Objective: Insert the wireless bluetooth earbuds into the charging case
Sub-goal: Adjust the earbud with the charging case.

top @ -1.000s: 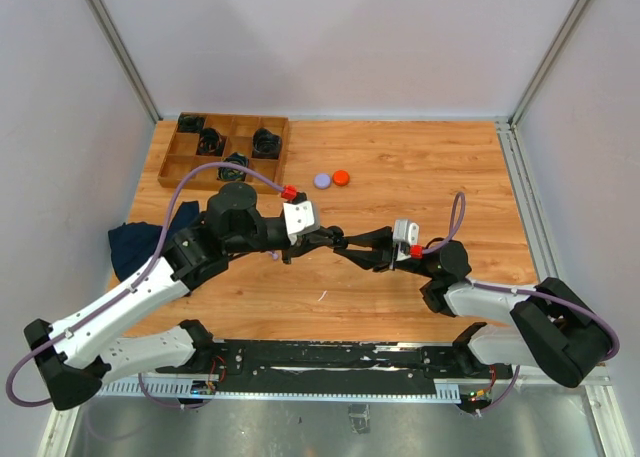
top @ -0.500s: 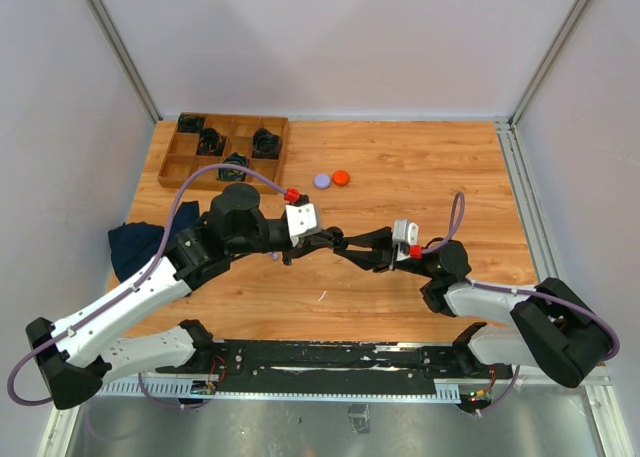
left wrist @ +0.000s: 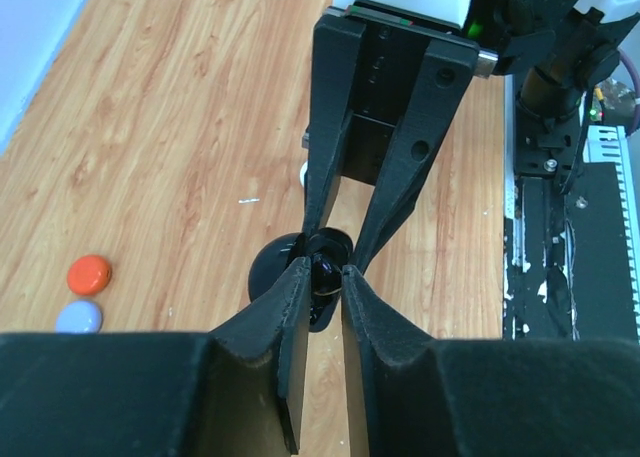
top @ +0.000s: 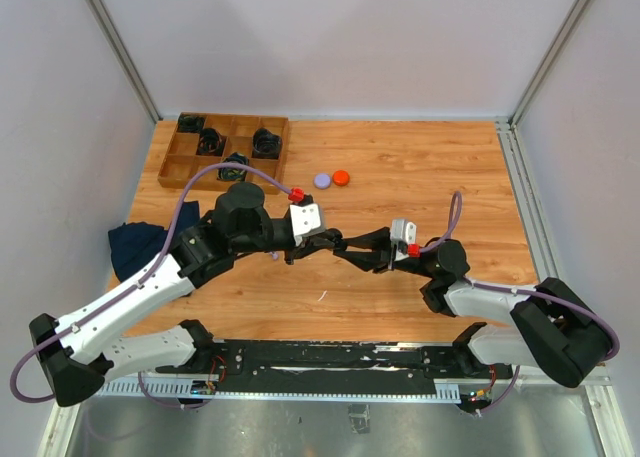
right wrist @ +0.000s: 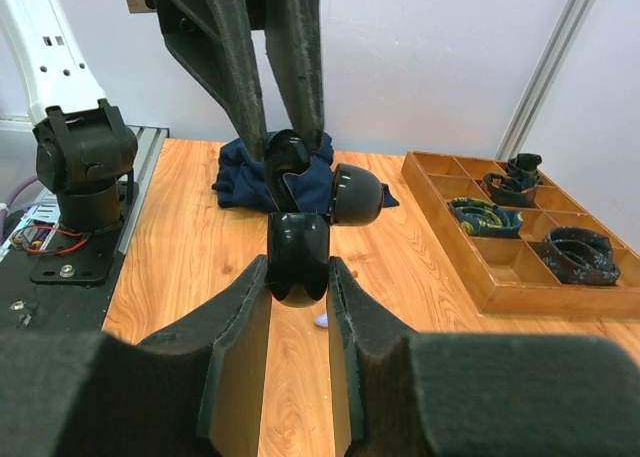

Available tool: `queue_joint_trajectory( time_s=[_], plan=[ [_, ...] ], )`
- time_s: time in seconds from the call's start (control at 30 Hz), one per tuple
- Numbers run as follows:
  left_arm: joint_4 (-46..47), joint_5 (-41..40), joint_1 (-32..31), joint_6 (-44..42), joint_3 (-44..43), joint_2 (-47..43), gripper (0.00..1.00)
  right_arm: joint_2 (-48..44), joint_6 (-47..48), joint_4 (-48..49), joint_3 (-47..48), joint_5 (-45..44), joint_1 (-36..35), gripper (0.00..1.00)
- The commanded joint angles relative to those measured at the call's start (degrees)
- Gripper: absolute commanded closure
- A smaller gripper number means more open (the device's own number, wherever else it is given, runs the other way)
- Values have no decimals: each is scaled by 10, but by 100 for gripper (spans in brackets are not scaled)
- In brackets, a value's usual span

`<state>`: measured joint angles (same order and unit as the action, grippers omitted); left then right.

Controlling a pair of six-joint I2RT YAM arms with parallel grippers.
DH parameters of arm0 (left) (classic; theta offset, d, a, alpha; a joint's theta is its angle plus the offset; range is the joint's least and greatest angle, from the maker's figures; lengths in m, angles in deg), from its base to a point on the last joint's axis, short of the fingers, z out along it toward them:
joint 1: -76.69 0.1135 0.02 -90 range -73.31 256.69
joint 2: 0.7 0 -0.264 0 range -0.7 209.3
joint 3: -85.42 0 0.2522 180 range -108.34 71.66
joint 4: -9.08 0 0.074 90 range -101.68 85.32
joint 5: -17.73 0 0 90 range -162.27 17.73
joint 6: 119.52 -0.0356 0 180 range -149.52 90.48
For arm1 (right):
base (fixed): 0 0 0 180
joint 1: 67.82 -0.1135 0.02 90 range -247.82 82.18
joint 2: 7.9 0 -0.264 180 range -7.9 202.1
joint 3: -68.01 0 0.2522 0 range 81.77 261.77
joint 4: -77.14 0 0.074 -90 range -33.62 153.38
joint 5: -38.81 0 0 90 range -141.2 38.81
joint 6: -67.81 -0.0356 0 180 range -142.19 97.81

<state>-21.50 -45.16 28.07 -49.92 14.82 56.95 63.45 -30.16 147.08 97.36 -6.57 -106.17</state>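
Observation:
My right gripper (right wrist: 298, 269) is shut on a black charging case (right wrist: 298, 249) and holds it above the table, its round lid (right wrist: 355, 195) swung open. My left gripper (left wrist: 322, 279) is shut on a dark earbud (left wrist: 326, 273) and meets the case (left wrist: 326, 245) tip to tip. In the top view the two grippers, left (top: 330, 241) and right (top: 348, 246), touch mid-table. A tiny whitish-purple bud (right wrist: 320, 320) and a tiny orange bud (right wrist: 357, 273) lie on the wood below the case.
An orange round case (top: 341, 177) and a purple one (top: 322, 180) lie at the back middle. A wooden divided tray (top: 172, 167) with rolled-up patterned cloths stands back left. A dark blue cloth (top: 135, 245) lies at the left edge.
My left arm has edged slightly right toward the right gripper. The right gripper and case have stayed put.

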Motion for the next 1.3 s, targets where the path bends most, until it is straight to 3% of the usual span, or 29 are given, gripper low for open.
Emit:
queue_joint_trajectory(
  time_s=[0.0,0.4,0.67,0.93,1.27],
  plan=[
    [-10,-14,-3,10,-2,5,75,-14,-11,49,18,11,-7,96],
    [20,-43,-3,28,20,-18,73,-22,-14,49,19,12,-7,96],
    [31,-11,-2,23,18,-9,71,-19,-14,49,19,13,-8,96],
    [43,-14,-2,19,23,-4,57,-19,-14,49,19,13,-7,96],
    [79,-27,-2,37,36,-29,47,-13,-14,50,19,10,-7,96]
  ],
)
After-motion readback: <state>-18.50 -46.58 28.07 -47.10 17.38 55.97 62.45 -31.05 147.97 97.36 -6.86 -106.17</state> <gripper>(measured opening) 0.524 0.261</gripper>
